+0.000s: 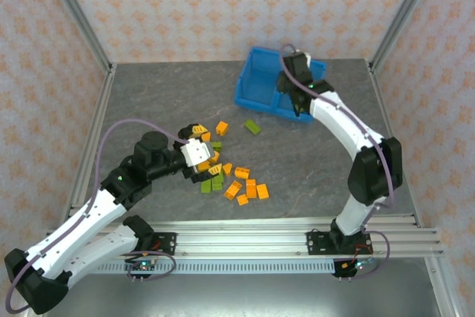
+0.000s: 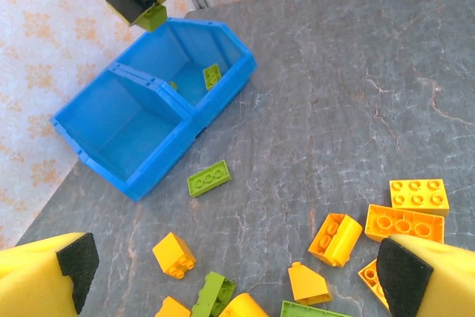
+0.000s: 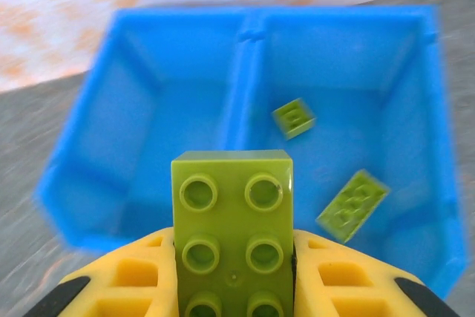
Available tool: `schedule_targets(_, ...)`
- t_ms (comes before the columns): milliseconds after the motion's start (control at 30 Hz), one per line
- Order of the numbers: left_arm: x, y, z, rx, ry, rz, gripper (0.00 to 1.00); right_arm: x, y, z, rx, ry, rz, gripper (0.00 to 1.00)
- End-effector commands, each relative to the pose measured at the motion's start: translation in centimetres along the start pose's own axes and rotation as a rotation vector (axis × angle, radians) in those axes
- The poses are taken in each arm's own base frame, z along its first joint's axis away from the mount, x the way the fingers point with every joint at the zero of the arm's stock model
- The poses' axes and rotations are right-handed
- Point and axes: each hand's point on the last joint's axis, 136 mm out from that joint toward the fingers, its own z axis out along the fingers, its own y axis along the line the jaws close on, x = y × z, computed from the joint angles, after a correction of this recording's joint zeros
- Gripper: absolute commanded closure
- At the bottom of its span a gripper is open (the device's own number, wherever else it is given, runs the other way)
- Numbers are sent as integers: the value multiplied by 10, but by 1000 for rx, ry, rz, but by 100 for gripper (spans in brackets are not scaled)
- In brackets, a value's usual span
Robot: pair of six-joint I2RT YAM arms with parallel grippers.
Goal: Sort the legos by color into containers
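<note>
The blue bin (image 1: 252, 83) stands at the back right, split by a dividing wall (image 3: 245, 94). Two olive-green legos (image 3: 294, 118) (image 3: 352, 204) lie in its right compartment; the left one looks bare. My right gripper (image 1: 295, 87) hangs over the bin, shut on a green lego (image 3: 232, 235) that sticks up between its yellow fingers (image 3: 126, 280). The left gripper (image 1: 199, 155) is open above a scattered pile of orange legos (image 2: 335, 239) and green legos (image 2: 214, 295), its fingertips (image 2: 78, 261) far apart with nothing between them.
A flat green brick (image 2: 208, 178) lies alone between the pile and the bin. More orange bricks (image 1: 251, 189) sit on the near side of the pile. Metal frame posts (image 1: 93, 35) and patterned walls enclose the grey table (image 1: 319, 161).
</note>
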Motion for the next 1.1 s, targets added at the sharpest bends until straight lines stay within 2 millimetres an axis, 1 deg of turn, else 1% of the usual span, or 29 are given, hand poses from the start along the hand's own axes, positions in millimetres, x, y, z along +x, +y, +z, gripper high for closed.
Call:
schedule_targets(0, -11, 4, -2, -11, -56, -13, 0, -2, -33, 30, 127, 51, 39, 74)
schedule_targets(67, -10, 5, -1, -14, -50, -10, 0, -5, -45, 51, 165, 73, 61, 74)
schedule_targets(133, -7, 5, -1, -17, -39, -10, 0, -4, -51, 74, 167, 113, 88, 73)
schedule_targets(167, -6, 5, 0, -17, -33, -7, 0, -2, -52, 83, 162, 136, 96, 73)
schedule_targets(233, -3, 5, 1, -15, -16, -4, 0, 9, -52, 106, 164, 203, 95, 72)
schedule_targets(300, -2, 5, 2, -14, -7, -3, 0, 16, -51, 121, 182, 237, 89, 71)
schedule_targets(367, 0, 5, 3, -10, 2, -4, 0, 22, -52, 132, 201, 261, 96, 70)
schedule_targets(433, 2, 4, 4, -9, 9, 1, 0, 25, -55, 138, 221, 271, 112, 67)
schedule_targets(533, 2, 5, 4, -10, 14, -2, 0, 26, -59, 139, 234, 280, 147, 57)
schedule_targets(600, 2, 5, 4, -10, 13, -1, 0, 23, -60, 133, 233, 277, 154, 53)
schedule_targets(733, 2, 4, 5, -2, 13, -1, 0, 8, -59, 113, 213, 234, 148, 49)
schedule_targets(833, 2, 4, 4, -1, 14, 3, 0, -6, -57, 87, 183, 196, 140, 50)
schedule_targets(867, 2, 2, 3, 4, 15, 10, 0, -14, -52, 73, 152, 169, 136, 50)
schedule_targets(900, 1, 0, 2, 15, 10, 25, 0, -12, -45, 63, 109, 157, 114, 50)
schedule_targets(933, 1, -3, 0, 27, 7, 39, 0, -16, -35, 46, 50, 126, 87, 50)
schedule_targets(967, 0, -6, -2, 44, 0, 58, 0, -12, -20, 31, -27, 102, 40, 49)
schedule_targets(1000, 0, -11, -3, 63, -5, 81, 0, -8, -1, 12, -126, 71, -22, 48)
schedule_targets(1033, 0, -14, -5, 76, -12, 98, 0, -2, 15, -3, -209, 49, -84, 47)
schedule_targets(1067, 1, -17, -5, 91, -15, 122, 0, 14, 34, -19, -300, 49, -167, 46)
